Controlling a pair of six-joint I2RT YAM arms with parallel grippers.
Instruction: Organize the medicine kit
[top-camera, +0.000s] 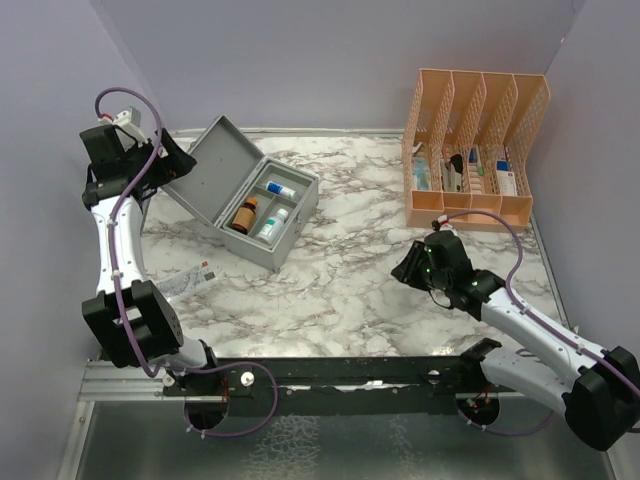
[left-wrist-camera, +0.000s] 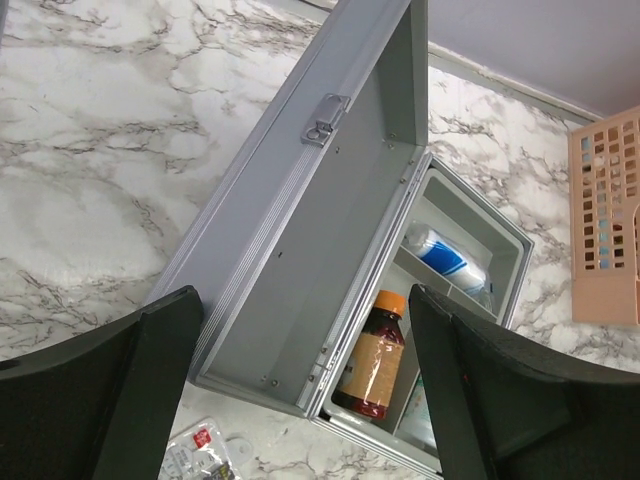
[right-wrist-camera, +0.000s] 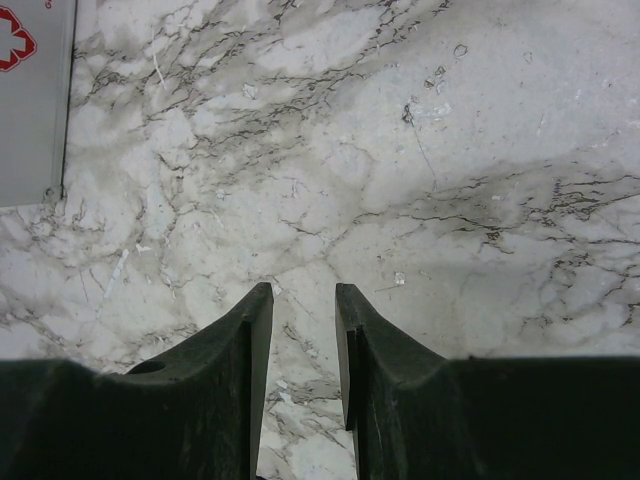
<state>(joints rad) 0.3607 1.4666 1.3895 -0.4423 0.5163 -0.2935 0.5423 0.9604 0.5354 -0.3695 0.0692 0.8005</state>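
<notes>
1. The left gripper (left-wrist-camera: 302, 295) hangs above the table to the left of the kit (top-camera: 285, 238) with its fingers spread wide and nothing between them. The raised lid (left-wrist-camera: 300, 210) lies just beyond them, not touched.
2. The right gripper (right-wrist-camera: 303, 290) hovers over bare table (top-camera: 350, 290), right of centre and well apart from the kit. Its fingers are partly apart and hold nothing.
3. The kit sits left of centre on the table, open, its lid leaning back toward the left arm. The tray holds an amber bottle (top-camera: 244, 215), a white and blue bottle (top-camera: 280, 188) and a third bottle (top-camera: 273, 222), each in its own compartment.
4. A flat packet (top-camera: 188, 280) lies on the table near the kit's front corner. The organizer (top-camera: 475, 140) at the right rear holds more boxes and small items.
5. Judged step: filling is under way, between picks, since neither gripper carries anything.
6. Next move, as I judge it: the right arm is nearer the organizer and must reach into a narrow slot. The left could take the packet, which lies flat and thin, so it needs a low, edge-on pinch.
7. Risk: the left arm could knock the lid shut.
</notes>
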